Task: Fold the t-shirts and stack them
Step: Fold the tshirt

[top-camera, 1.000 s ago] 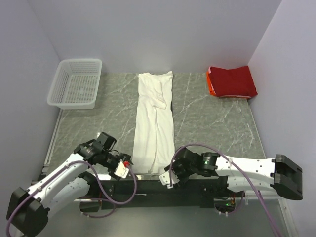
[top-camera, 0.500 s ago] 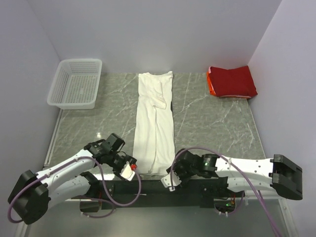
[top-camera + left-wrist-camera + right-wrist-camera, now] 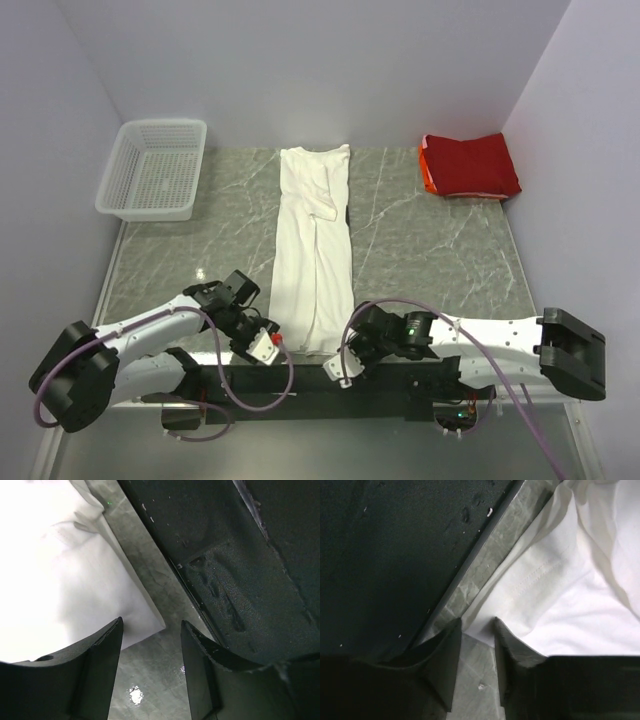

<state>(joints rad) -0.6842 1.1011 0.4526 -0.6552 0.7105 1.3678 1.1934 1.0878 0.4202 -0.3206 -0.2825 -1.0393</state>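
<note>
Basket [image 3: 152, 170]: it sits at the far left, well apart from the cloth, and we leave it out of this step.
Left gripper [image 3: 151, 622]: the fingers are spread and empty, straddling the near left hem corner of the white t-shirt [image 3: 315, 250], so we can pinch it.
White t-shirt: it lies in the middle as a long narrow strip, hem towards us, ready, we judge, for an end-over-end fold.
Right gripper [image 3: 476, 625]: a narrow gap brackets the near right hem corner, so both corners can lift evenly.
Red t-shirt [image 3: 470, 165]: it is folded at the far right, awaiting stacking.
</note>
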